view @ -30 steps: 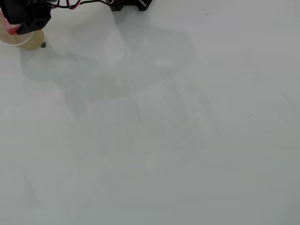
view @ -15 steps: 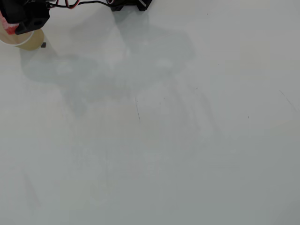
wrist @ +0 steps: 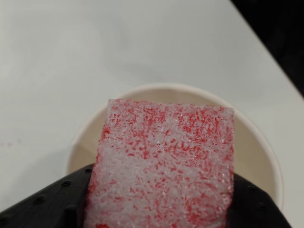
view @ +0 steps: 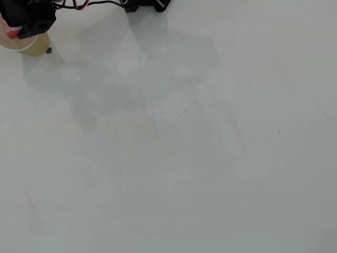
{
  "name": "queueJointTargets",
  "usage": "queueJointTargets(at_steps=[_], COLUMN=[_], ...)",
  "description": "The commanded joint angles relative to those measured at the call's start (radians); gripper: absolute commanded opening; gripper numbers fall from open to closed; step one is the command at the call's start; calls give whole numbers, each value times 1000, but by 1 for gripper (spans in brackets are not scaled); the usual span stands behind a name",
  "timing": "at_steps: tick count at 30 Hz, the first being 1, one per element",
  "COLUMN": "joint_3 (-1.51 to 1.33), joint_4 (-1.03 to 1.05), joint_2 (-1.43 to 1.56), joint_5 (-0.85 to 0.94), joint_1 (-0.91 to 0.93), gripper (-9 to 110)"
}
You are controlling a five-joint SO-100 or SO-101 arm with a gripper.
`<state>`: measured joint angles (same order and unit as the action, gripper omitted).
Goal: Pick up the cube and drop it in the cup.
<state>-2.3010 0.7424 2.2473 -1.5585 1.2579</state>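
Cube (wrist: pixel 161 166) fills the lower half of the wrist view, a red-and-white speckled face held up close to the lens, with black fingers (wrist: pixel 156 209) flanking its lower sides; they appear clamped on it, though the contact faces themselves are hidden behind the block. Directly behind and below it sits the cup (wrist: pixel 266 156), its cream rim ringing the cube on the left, top and right, so the block looks to hang over the open mouth, roughly centred. Whether it is above the rim or already partly inside cannot be told from this angle.

In the overhead view the arm (view: pixel 31 21) is crowded into the top-left corner, covering most of the cup (view: pixel 34 47), of which only a tan arc shows at the lower edge. A sliver of red at the frame's left edge is probably the cube (view: pixel 4 23). The rest of the white bench (view: pixel 184 158) is bare apart from faint scuffs and the arm's shadow. A small dark speck lies just beside the cup.

Judging by this, the carry is done and the release is the step in hand. What the next move calls for is simply parting the fingers while holding position, so the cube falls straight in rather than clipping the rim; a slight lowering first would reduce any bounce. The cup is light and sits near the bench edge, so nudging it is the main risk.
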Motion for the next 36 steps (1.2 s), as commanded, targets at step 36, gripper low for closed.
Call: queueJointTargets(at_steps=[36], joint_3=[156], joint_4=[-25], joint_2=[8], joint_5=[-6], joint_1=[-40], gripper=[39])
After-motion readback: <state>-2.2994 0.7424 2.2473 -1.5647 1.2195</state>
